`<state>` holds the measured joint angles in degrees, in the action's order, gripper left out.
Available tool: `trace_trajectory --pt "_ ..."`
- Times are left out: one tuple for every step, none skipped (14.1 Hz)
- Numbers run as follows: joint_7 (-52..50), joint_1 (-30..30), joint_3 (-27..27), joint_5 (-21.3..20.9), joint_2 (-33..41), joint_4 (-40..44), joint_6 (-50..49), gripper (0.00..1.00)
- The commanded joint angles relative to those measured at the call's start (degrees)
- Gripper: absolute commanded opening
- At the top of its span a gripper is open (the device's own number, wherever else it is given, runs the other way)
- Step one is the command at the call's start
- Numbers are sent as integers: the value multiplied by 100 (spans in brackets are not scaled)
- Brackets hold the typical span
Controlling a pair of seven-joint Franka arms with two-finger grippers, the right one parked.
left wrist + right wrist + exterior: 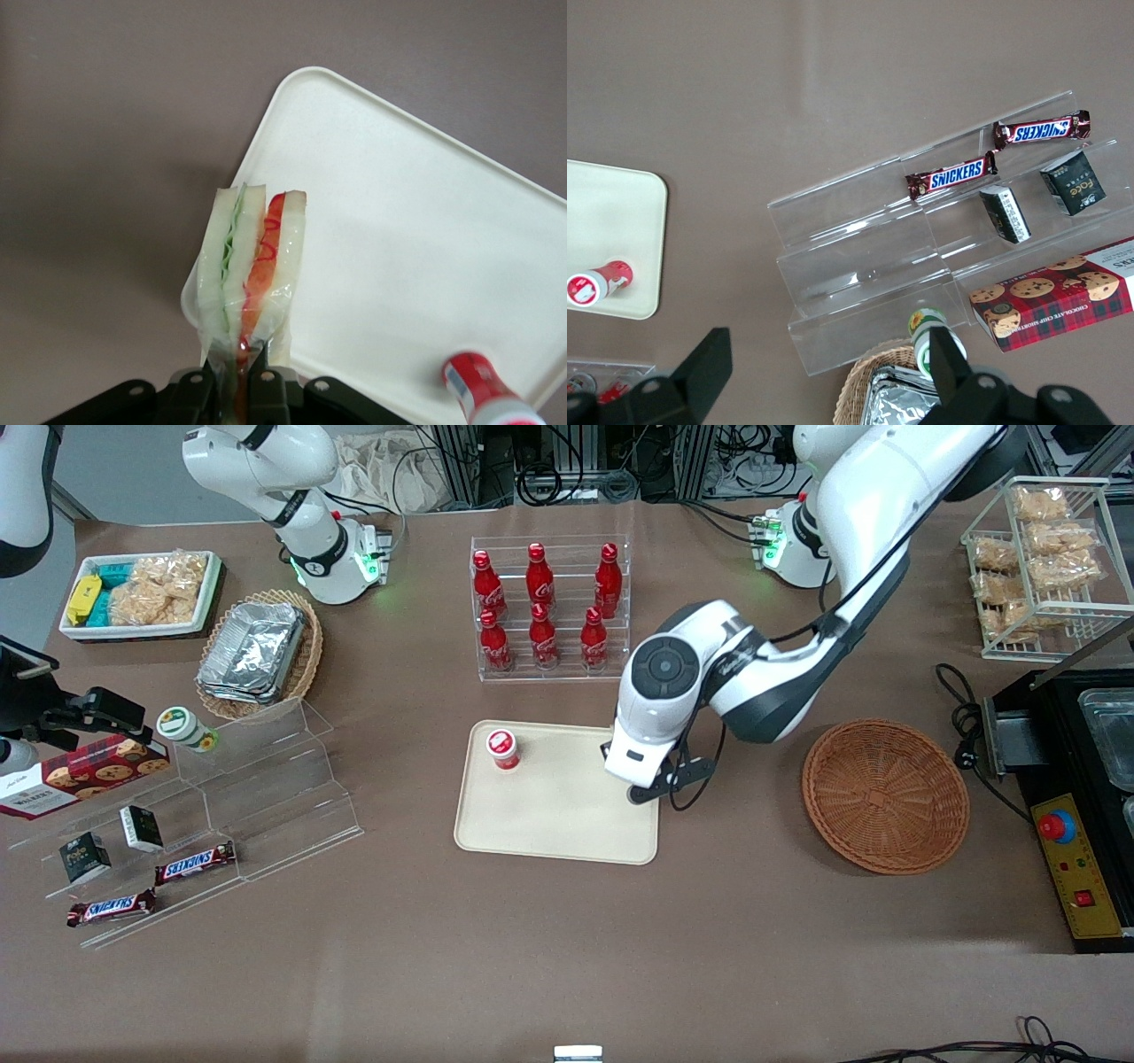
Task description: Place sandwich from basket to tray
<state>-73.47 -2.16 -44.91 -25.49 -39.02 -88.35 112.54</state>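
Observation:
In the left wrist view my gripper point(237, 376) is shut on the sandwich point(252, 261), a wrapped wedge of white bread with green and red filling, pinched at its narrow end. It hangs over a corner of the cream tray point(416, 239). In the front view the gripper point(645, 786) is above the tray point(558, 815) at its edge toward the working arm's end; the arm hides the sandwich there. The reddish-brown wicker basket point(884, 795) stands beside the tray, toward the working arm's end, with nothing showing in it.
A small red-and-white bottle point(502, 748) stands on the tray. A clear rack of red cola bottles point(545, 607) stands farther from the camera than the tray. A clear stepped shelf point(213, 797) with snacks and a tan basket with foil containers point(257, 651) lie toward the parked arm's end.

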Motion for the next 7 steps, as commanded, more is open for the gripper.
trace_trajectory --pt "-247 -66 -62 -385 -613 204 241 12" --pt "-247 -74 25 -456 -746 213 311 12" --pt "-247 -83 148 -491 -886 213 417 12" --pt "-221 -92 210 -500 -1018 230 583 12" --pt "-203 -92 245 -518 -1098 239 750 12" --pt "-238 -101 298 -683 -1177 239 804 13" --pt "-247 -205 324 -781 -1221 257 804 17"
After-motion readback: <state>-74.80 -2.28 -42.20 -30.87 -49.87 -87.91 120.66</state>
